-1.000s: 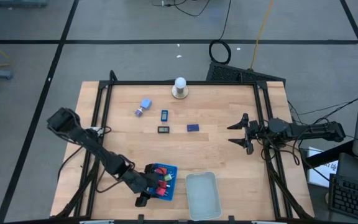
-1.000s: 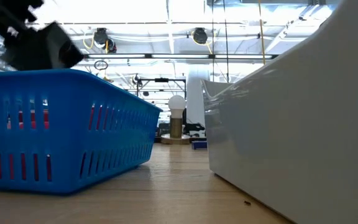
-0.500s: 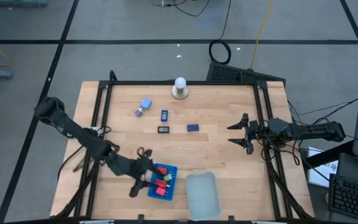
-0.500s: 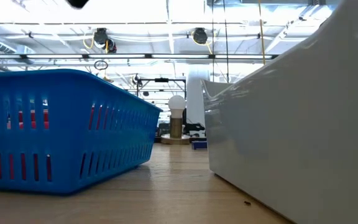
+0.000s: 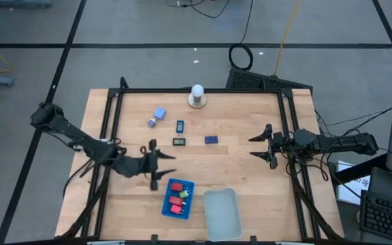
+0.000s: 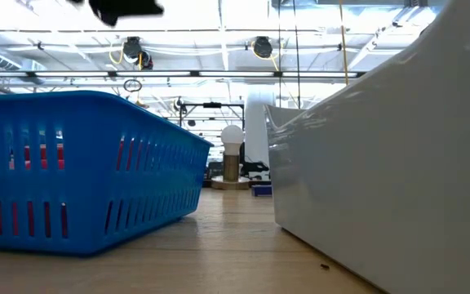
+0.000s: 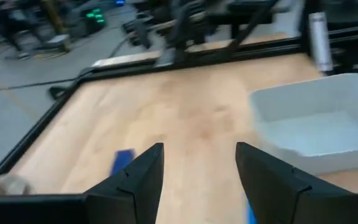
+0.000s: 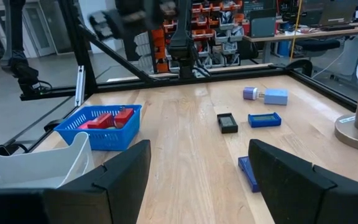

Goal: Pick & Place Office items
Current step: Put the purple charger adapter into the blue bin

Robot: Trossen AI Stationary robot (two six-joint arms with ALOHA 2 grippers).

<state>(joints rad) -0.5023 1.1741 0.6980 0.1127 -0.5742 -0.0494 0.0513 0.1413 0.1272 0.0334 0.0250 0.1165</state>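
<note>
On the table (image 5: 250, 177), five loose office items (image 5: 180, 126), four more in the blue tray (image 5: 164, 206); both tools spread apart, left tool (image 5: 160, 163), right tool (image 5: 263, 145).

You have even, bright light from above on the desk (image 5: 237, 170); shadows there are soft and short. In the low view the ceiling lamps (image 6: 137, 51) glare strongly and the room behind looks washed out, while the blue tray (image 6: 80, 167) and the white tray (image 6: 382, 163) stand very close and a little soft. The left wrist view is blurred everywhere except the fingers. The right wrist view is sharp, only the near fingers (image 8: 123, 174) and the moving left tool are soft.
</note>
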